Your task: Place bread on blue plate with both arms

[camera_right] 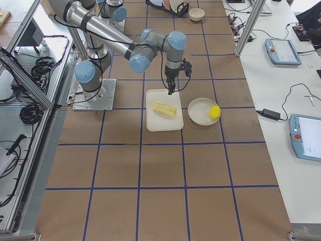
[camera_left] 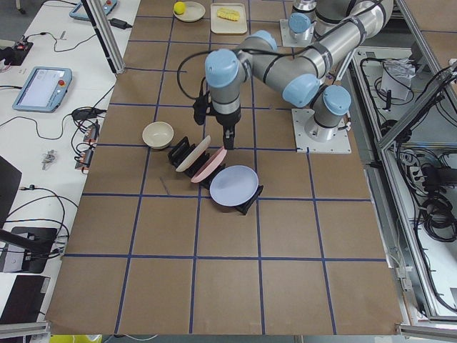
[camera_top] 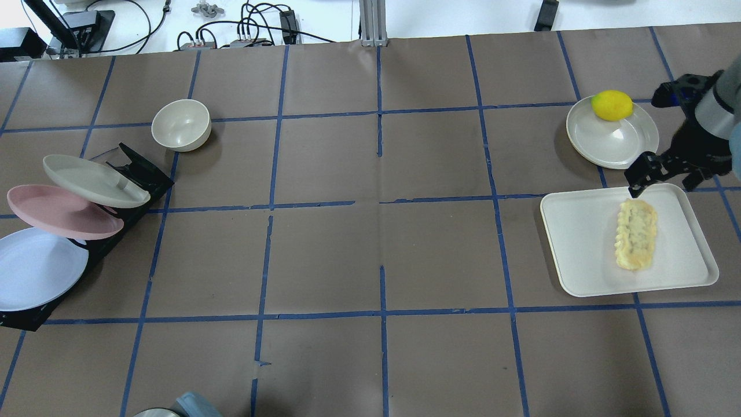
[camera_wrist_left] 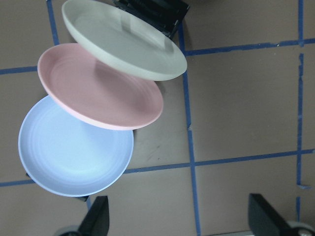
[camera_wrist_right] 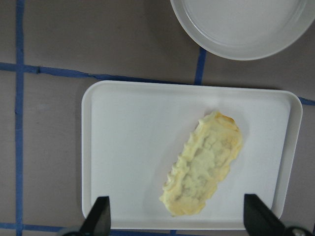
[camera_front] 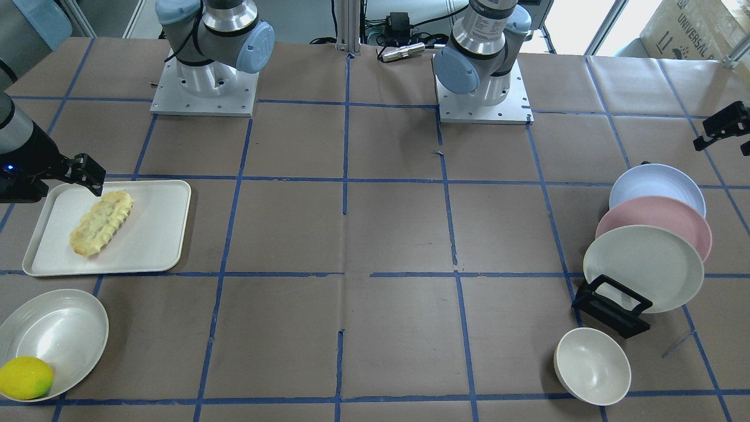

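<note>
Brown-papered table [camera_front: 398, 234], cardboard box [camera_front: 697, 29] marked "UNIVERSAL" past its corner — right gripper [camera_wrist_right: 174, 216], jaws wide apart, above ridged pale-yellow bread [camera_wrist_right: 204, 164] at one end; left gripper [camera_wrist_left: 179, 219], likewise spread, near round lavender-blue plate [camera_wrist_left: 74, 152].

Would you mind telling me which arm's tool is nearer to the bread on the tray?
The right. The right tool hangs open above the tray edge, just past one end of the bread; the left tool is far off by the racked plates.

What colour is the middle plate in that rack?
The middle plate is pink, clearest in the left wrist view.
</note>
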Action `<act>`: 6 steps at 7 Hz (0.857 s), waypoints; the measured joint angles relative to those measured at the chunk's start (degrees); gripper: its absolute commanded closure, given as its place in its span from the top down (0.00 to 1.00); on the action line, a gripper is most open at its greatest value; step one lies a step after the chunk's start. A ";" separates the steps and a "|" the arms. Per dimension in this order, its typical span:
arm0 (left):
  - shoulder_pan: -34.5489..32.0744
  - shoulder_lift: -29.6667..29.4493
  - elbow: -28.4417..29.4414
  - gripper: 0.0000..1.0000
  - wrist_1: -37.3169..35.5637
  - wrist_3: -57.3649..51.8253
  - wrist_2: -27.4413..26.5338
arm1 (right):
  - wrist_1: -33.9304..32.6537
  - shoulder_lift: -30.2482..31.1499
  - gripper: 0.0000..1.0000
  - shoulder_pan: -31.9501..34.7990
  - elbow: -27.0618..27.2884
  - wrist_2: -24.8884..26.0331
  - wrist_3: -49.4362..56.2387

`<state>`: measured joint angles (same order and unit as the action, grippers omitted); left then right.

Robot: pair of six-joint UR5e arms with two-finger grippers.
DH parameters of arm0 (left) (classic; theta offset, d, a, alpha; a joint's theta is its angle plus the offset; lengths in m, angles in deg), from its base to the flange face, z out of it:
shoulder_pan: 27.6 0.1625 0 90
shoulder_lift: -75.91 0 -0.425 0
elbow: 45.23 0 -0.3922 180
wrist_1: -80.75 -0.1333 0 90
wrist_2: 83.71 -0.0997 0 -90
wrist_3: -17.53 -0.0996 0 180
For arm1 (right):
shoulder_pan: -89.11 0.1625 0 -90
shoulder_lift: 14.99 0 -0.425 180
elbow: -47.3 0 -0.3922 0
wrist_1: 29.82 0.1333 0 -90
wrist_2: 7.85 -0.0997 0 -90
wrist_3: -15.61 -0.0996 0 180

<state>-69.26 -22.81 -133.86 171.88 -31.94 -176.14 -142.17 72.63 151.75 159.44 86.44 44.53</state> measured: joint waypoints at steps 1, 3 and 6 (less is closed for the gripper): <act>3.35 -5.00 1.12 1.00 -1.51 -2.41 -0.08 | -3.89 -0.06 0.96 -1.72 3.10 -0.11 0.08; 6.94 -12.35 3.07 0.99 -4.71 -8.11 -0.03 | -13.00 -0.07 0.99 -2.53 9.96 -0.25 -0.42; 8.46 -21.25 5.90 0.95 -6.01 -12.24 0.33 | -21.65 -2.13 0.99 -2.54 15.21 -1.34 -2.75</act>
<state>-60.80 -44.05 -127.97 165.87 -44.18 -175.82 -163.81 70.50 149.22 174.66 85.11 41.77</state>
